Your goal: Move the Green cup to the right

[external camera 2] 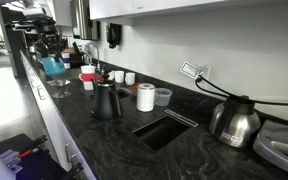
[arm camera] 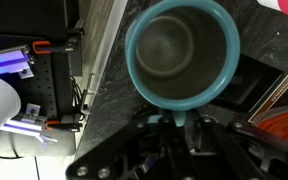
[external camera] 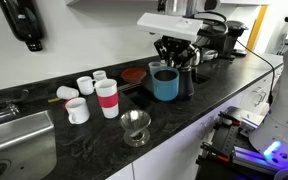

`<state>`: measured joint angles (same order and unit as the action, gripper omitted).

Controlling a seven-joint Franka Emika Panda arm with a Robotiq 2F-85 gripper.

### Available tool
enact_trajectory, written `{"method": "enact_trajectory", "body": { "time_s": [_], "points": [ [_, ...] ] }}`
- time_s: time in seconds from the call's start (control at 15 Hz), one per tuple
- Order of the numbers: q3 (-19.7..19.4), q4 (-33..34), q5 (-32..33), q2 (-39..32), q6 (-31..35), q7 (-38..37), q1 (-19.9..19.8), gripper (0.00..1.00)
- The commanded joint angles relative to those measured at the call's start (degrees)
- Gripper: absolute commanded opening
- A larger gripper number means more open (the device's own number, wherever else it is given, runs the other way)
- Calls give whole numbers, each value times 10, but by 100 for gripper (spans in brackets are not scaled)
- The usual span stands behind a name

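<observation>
The Green cup [external camera: 165,85], teal and with a handle, is held upright well above the dark speckled surface [external camera: 196,108], directly beneath my arm. In the wrist view I look straight down into its empty inside. My jaws are pinching the cup's handle. Its base does not touch the surface. Further along, toward the sink [external camera: 19,148], stand a white cup with a red band [external camera: 107,98], several small white mugs [external camera: 84,85] and a clear glass bowl [external camera: 136,126].
</observation>
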<state>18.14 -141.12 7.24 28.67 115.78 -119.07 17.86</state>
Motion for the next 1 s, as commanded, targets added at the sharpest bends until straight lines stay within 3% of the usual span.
{"method": "enact_trajectory", "body": {
  "time_s": [0.0, 0.47, 0.93],
  "points": [
    [10, -9, -29, -9, 10, -10, -27, 4],
    [-25, -57, -113, -31, 56, -72, -87, 4],
    [-24, -96, -122, -69, 147, -152, -110, 4]
  ]
}}
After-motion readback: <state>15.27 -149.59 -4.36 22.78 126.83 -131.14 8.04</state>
